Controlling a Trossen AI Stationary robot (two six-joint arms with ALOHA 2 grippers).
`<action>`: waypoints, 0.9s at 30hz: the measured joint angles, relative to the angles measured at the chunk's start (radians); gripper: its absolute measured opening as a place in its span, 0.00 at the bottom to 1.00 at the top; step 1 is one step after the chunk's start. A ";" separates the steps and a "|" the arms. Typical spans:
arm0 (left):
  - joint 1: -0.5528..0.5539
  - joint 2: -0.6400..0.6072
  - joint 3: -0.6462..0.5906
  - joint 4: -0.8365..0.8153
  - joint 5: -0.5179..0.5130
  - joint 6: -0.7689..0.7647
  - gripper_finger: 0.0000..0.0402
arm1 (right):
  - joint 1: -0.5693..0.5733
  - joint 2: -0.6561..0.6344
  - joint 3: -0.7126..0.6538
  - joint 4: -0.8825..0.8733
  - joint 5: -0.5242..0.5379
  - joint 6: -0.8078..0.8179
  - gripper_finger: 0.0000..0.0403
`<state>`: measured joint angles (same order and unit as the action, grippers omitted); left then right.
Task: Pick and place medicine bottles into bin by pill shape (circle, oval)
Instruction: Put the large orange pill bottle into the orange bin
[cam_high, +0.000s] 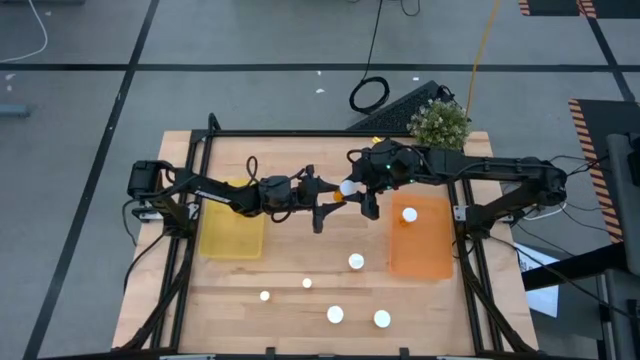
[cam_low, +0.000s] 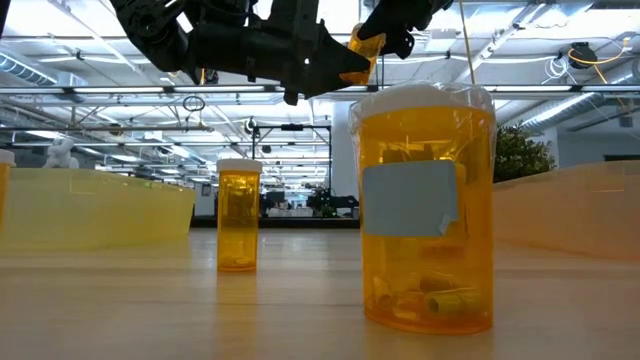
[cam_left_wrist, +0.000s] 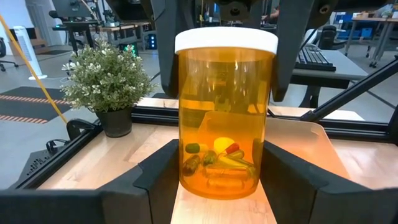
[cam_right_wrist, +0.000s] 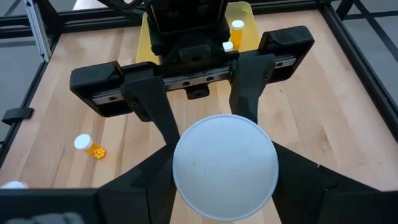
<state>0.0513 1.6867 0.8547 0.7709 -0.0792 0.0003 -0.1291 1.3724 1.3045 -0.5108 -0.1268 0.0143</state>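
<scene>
Pinching one medicine bottle (cam_high: 347, 187) between them, the left tool (cam_high: 330, 200) and the right tool (cam_high: 362, 190) are meeting above the desk (cam_high: 300, 255) centre, at 9 o'clock of the orange bin (cam_high: 420, 250).

Two trays on table (cam_high: 300, 310): one tray (cam_high: 232, 232) at 9 o'clock, other tray (cam_high: 421, 238) at 3, one bottle (cam_high: 410, 214) inside it. Five bottles (cam_high: 334, 315) scattered toward 6. Potted plant (cam_high: 439, 123) at 1
</scene>
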 joint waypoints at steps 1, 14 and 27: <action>0.000 0.000 0.000 -0.001 0.000 0.000 0.51 | 0.000 0.000 0.000 -0.002 0.000 0.000 0.51; 0.001 0.000 0.000 -0.009 -0.004 -0.007 0.75 | 0.000 -0.031 0.000 -0.036 -0.008 0.027 0.51; 0.001 0.000 0.000 -0.020 -0.004 -0.007 0.81 | 0.001 -0.063 0.000 -0.168 -0.007 0.094 0.52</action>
<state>0.0521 1.6871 0.8547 0.7512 -0.0830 -0.0063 -0.1284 1.3093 1.3045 -0.6788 -0.1341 0.1080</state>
